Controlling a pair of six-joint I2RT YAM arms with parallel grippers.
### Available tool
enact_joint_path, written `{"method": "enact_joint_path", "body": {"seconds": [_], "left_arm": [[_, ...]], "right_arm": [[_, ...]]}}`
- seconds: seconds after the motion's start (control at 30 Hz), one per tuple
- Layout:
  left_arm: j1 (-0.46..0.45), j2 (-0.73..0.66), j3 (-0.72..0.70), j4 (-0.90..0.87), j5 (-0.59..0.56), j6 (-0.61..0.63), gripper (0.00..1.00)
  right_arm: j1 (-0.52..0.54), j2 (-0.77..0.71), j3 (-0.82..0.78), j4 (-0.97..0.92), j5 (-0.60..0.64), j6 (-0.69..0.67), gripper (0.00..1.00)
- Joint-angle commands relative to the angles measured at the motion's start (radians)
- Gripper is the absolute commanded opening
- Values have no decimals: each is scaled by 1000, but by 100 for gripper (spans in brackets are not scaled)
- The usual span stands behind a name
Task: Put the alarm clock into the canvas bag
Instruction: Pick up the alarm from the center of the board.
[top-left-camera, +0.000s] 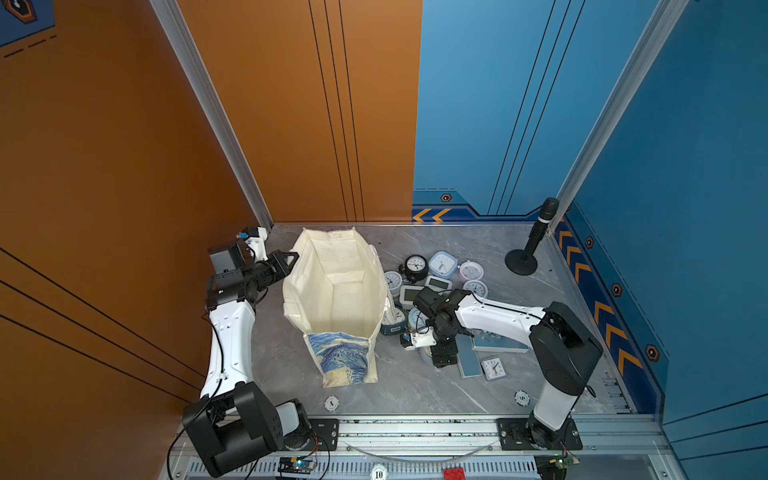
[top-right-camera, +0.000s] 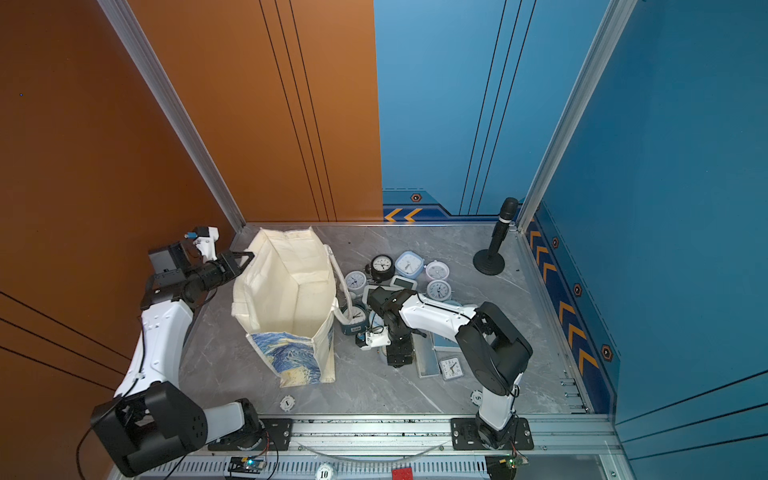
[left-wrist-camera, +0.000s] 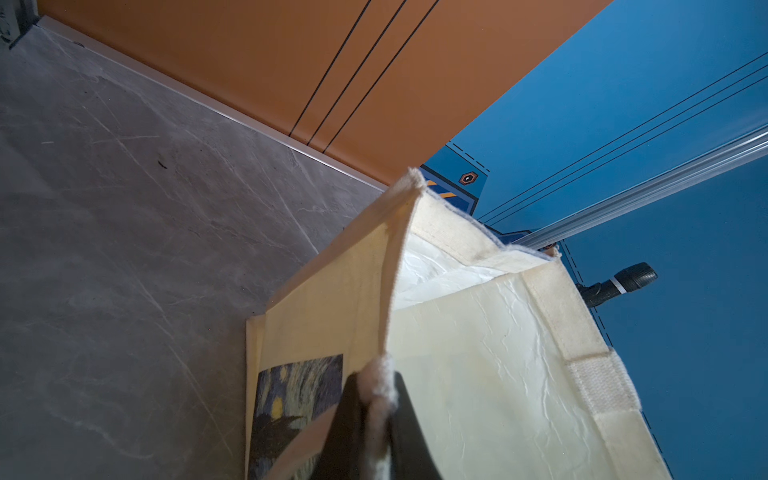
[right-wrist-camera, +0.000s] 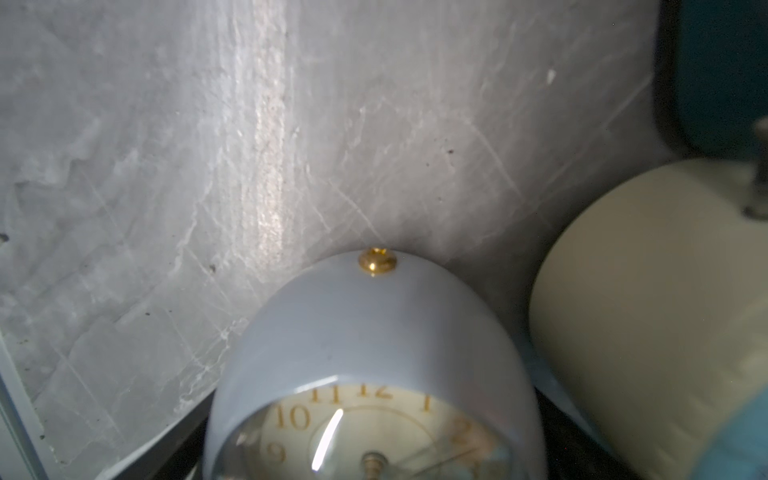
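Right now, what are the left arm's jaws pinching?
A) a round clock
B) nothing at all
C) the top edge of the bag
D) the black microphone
C: the left wrist view shows the left arm's jaws shut on the cream top edge of the canvas bag, which stands open on the table.

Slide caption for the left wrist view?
Left tool pinching the rim of the cream canvas bag with starry-night print.

The cream canvas bag (top-left-camera: 332, 286) bears a blue-and-yellow swirl print; the pale-blue alarm clock (right-wrist-camera: 365, 324) has gold numerals
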Motion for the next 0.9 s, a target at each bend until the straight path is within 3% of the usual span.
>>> {"method": "enact_joint_path", "body": {"seconds": [0.0, 0.47, 0.87], "left_arm": [[6, 15, -7, 35, 43, -10, 0], [11, 56, 5, 35, 107, -34, 0], [7, 51, 5, 36, 122, -27, 0]], "right_arm": [[-5, 11, -18, 23, -33, 0, 90], [-6, -126, 21, -59, -98, 50, 78], [-6, -317, 197, -213, -182, 187, 73]]}}
